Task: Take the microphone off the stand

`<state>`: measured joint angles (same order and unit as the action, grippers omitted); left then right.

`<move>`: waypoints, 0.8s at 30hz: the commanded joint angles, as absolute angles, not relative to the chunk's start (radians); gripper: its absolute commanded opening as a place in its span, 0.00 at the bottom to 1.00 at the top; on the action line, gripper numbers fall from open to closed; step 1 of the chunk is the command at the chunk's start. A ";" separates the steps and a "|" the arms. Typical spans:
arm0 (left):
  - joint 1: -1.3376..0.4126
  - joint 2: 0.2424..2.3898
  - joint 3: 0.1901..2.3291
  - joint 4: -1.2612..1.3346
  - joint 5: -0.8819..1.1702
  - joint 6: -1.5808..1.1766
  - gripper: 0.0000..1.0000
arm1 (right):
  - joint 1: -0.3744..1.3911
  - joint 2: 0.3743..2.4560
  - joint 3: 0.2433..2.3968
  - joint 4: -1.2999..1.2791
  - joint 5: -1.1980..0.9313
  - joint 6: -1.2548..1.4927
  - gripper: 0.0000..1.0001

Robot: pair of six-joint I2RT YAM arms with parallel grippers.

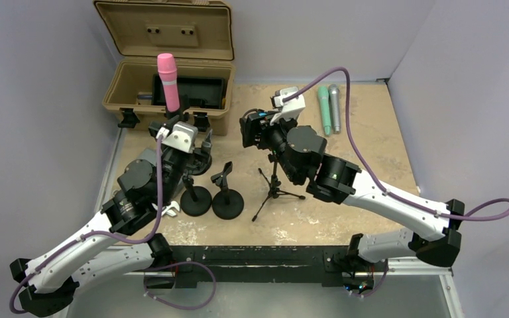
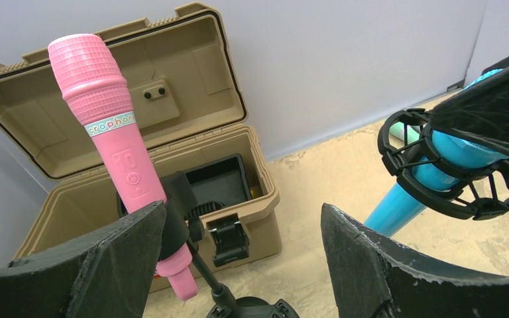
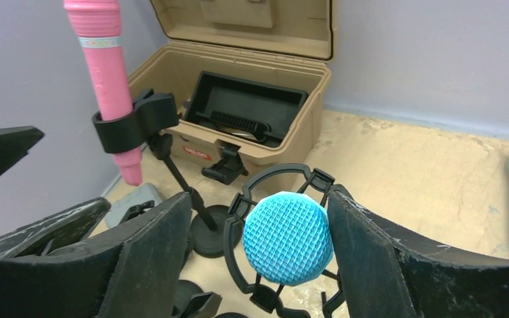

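Note:
A pink microphone (image 1: 168,83) stands upright in the black clip of a round-base stand (image 1: 195,199); it also shows in the left wrist view (image 2: 116,139). My left gripper (image 2: 242,209) is open, its left finger just beside the clip and the microphone's lower end, holding nothing. A blue microphone (image 3: 287,237) sits in a black shock mount (image 3: 265,185) on a tripod (image 1: 275,189). My right gripper (image 3: 258,197) is open around the blue head; the right finger touches it and the left finger stands a little off.
An open tan case (image 1: 172,59) with a black tray stands at the back left. A green microphone (image 1: 323,109) and a grey one (image 1: 335,106) lie at the back right. An empty clip stand (image 1: 227,199) stands between the two other stands.

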<state>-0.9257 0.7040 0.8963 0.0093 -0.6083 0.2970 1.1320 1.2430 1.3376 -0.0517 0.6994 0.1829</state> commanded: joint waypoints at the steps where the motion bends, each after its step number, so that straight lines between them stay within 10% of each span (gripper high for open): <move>1: -0.933 0.692 0.913 0.028 -0.620 0.279 0.84 | 1.132 1.278 1.399 -0.099 0.786 0.185 0.71; 24: -0.935 0.707 0.917 0.021 -0.604 0.274 0.84 | 1.124 1.217 1.250 -0.061 0.810 0.262 0.73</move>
